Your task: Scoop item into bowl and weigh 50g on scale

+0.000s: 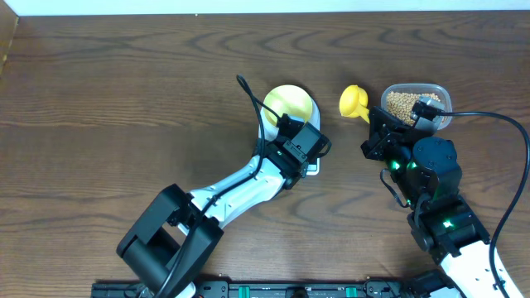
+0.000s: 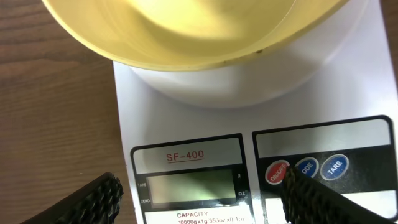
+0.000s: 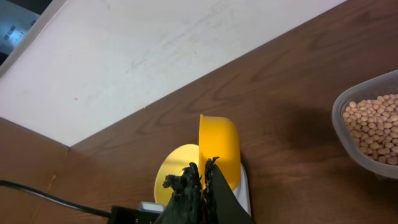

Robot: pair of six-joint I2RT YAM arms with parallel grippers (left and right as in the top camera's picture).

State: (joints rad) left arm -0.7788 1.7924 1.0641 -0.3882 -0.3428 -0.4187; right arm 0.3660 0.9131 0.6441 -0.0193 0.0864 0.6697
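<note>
A pale yellow-green bowl (image 1: 290, 103) (image 2: 186, 31) stands on the white scale (image 1: 312, 169) (image 2: 186, 112); the part of its inside that shows is bare. My left gripper (image 1: 300, 136) (image 2: 199, 202) hovers open over the scale's display end, one finger on each side of the grey LCD (image 2: 189, 186), which shows no digits. My right gripper (image 1: 372, 117) (image 3: 202, 177) is shut on the handle of a bright yellow scoop (image 1: 354, 100) (image 3: 219, 146), held between the bowl and a clear tub. The tan beans (image 1: 403, 103) (image 3: 376, 121) fill that tub.
The clear plastic tub (image 1: 443, 98) (image 3: 339, 124) sits at the right, just beyond my right arm. A black cable (image 1: 248, 91) runs past the bowl's left side. The table's far edge meets a white wall (image 3: 155, 56).
</note>
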